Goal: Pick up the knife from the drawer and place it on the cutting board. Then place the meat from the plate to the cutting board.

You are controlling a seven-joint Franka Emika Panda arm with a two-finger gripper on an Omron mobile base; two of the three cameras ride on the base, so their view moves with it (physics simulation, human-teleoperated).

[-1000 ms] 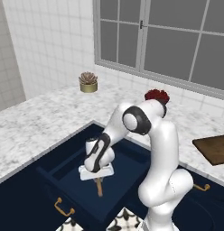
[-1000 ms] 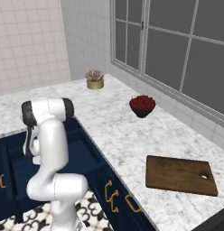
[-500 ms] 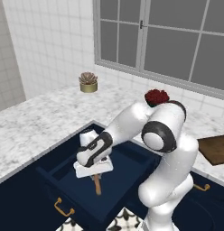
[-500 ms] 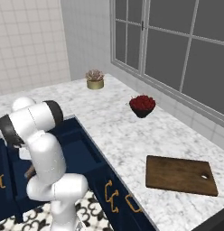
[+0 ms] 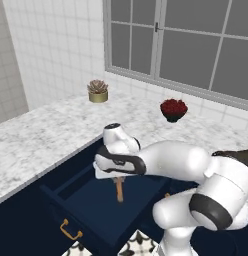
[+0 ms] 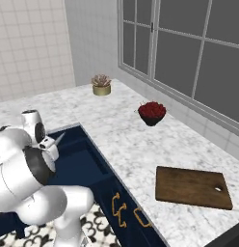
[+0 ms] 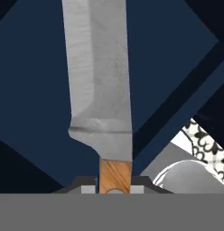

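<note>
A: Where, the knife [image 7: 101, 81]?

B: Gripped in the hand [image 5: 117, 176] by the tan wooden handle, silver blade running straight out ahead in the hand view. Hand closed on it, low over the open navy drawer [image 5: 91, 207].

A: In the left base view?

B: Handle poking down below the hand, above the drawer floor.

A: And the cutting board [image 6: 192, 187]?

B: Flat on the marble desk [image 6: 126, 140], well apart to the right. Bowl of red berries [image 6: 152, 113] and a potted succulent [image 6: 101, 85] farther back.

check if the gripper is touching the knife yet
Touching. In the hand view the knife runs straight up from the gripper, its wooden handle clamped between the finger tips with no gap on either side.
</note>
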